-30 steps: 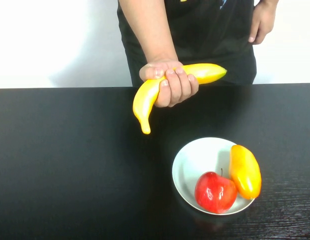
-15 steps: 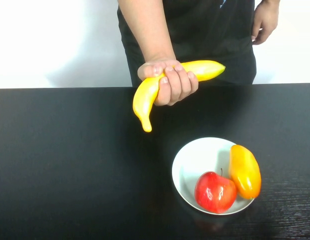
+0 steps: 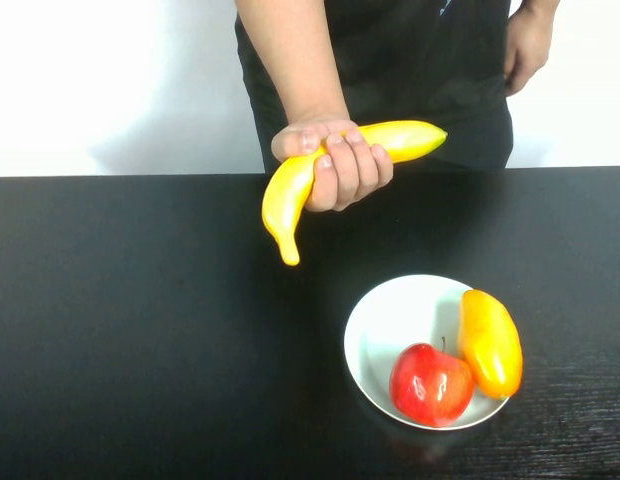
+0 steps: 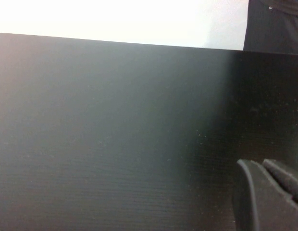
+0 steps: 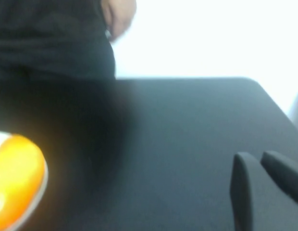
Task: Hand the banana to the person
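The person (image 3: 390, 70), in a black shirt, stands behind the table and grips the long yellow banana (image 3: 285, 195) in one hand (image 3: 335, 165) above the table's far edge. The person's other hand hangs at the side. Neither arm shows in the high view. My left gripper (image 4: 258, 164) is shut and empty over bare black table, with the person's shirt (image 4: 276, 24) far off. My right gripper (image 5: 257, 156) is shut and empty over bare table, away from the bowl.
A white bowl (image 3: 385, 320) at the front right of the black table (image 3: 140, 320) holds a red apple (image 3: 428, 385) and a plump yellow-orange mango-like fruit (image 3: 490, 342), which also shows in the right wrist view (image 5: 14, 178).
The person's hand with the banana has shifted slightly left and up. The person's other hand has sunk a little. My left gripper has not visibly moved; my right gripper has come down.
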### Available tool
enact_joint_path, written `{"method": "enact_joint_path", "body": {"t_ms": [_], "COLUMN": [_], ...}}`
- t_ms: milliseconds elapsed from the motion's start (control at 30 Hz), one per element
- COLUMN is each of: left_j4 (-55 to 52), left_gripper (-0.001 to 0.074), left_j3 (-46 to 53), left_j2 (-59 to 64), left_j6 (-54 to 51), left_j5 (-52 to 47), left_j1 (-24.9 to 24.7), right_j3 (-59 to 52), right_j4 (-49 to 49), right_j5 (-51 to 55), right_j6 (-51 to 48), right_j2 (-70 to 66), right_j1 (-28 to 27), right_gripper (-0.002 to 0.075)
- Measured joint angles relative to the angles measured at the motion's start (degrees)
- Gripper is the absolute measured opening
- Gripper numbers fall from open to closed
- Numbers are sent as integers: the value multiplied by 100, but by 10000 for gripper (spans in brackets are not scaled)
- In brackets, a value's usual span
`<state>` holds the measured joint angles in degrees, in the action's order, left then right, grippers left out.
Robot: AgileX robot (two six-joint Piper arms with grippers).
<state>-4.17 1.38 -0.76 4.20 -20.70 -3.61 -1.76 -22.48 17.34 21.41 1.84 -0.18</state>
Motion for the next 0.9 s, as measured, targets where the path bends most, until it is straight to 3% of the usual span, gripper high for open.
{"method": "enact_joint_path", "body": {"t_ms": [900], "left_j4": [0], "left_gripper": [-4], "left_j3": [0], "left_j2": [0], "left_j6": [0], "left_j5": [0], "left_j1": [0], "right_j3": [12], "right_j4": [-44], "right_j5": [222], "right_j6": [0], "right_j2": [0], "right_j1": [0], "right_gripper": [-9]}}
